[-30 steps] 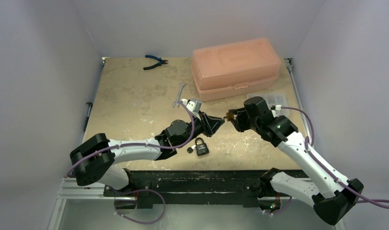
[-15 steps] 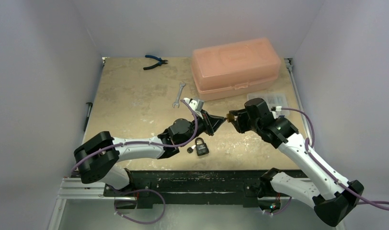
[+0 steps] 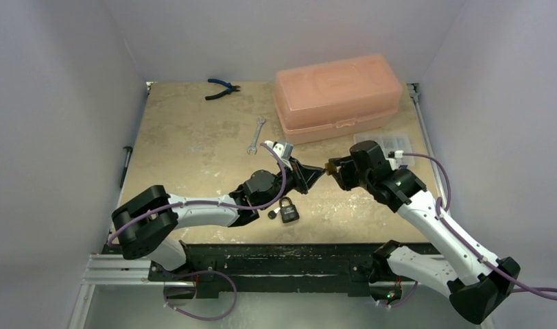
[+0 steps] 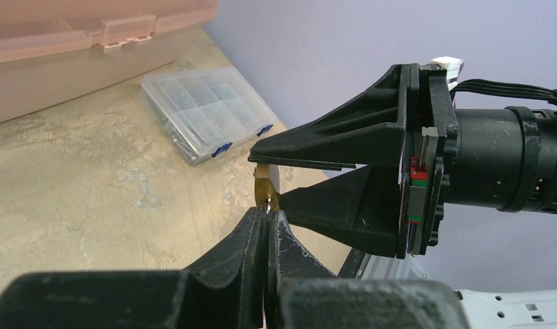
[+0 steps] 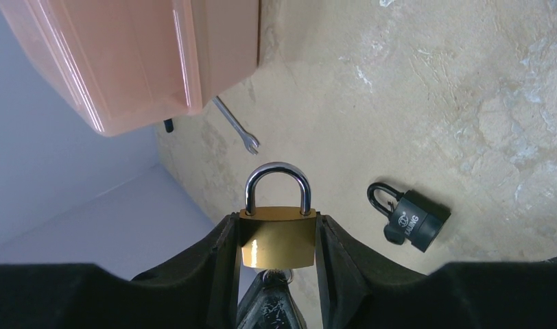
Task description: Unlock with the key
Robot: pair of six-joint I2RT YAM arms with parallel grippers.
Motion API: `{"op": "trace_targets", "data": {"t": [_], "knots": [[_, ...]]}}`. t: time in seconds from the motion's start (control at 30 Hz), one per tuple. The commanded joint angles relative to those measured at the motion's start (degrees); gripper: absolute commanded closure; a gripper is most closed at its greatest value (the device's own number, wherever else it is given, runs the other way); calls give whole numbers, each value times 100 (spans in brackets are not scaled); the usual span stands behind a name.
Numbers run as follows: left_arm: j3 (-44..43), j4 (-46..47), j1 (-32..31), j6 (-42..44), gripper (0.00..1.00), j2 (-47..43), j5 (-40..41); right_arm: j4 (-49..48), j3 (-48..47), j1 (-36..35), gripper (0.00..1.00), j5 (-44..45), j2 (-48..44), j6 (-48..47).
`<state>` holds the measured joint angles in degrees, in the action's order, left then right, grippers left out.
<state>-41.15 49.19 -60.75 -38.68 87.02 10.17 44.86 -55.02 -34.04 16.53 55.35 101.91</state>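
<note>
My right gripper (image 3: 335, 168) is shut on a brass padlock (image 5: 277, 240) with a silver shackle, and holds it above the table between its fingers (image 5: 228, 253). The shackle sits down in the body. My left gripper (image 4: 267, 215) is shut on the key (image 5: 276, 275). The key's tip is at the padlock's bottom face (image 4: 264, 189), with most of the key hidden between the pads. In the top view the two grippers meet tip to tip at the padlock (image 3: 328, 166), with the left gripper (image 3: 317, 173) on its left.
A black padlock (image 3: 287, 210) with a key lies on the table below the left wrist, and also shows in the right wrist view (image 5: 413, 219). A pink toolbox (image 3: 339, 96), a wrench (image 3: 256, 135), blue pliers (image 3: 221, 88) and a clear organizer box (image 4: 204, 113) lie further back.
The left arm's rear links have shifted slightly to the right and its wrist has turned a little. Both grippers stay together at the brass padlock.
</note>
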Motion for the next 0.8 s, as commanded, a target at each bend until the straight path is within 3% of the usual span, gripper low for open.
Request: {"op": "trace_targets", "data": {"t": [0.0,0.3,0.37,0.57,0.67,0.77], "knots": [[-256,473,44,-229,100,198,-135,-523,-61,-45,100,-345,-45,-167],[-256,273,81,-65,100,188,-181,-293,-194,-45,100,-90,-85,-328],[-196,154,81,12,92,64,-204,-250,-166,-43,100,85,-134,-329],[150,-244,81,398,56,-579,-184,-249,-24,-43,100,274,-256,-313],[289,-550,81,583,47,-940,-155,-377,144,-43,100,474,-416,-389],[392,-941,81,794,45,-1314,-39,-850,325,-41,100,393,-553,-785]]}}
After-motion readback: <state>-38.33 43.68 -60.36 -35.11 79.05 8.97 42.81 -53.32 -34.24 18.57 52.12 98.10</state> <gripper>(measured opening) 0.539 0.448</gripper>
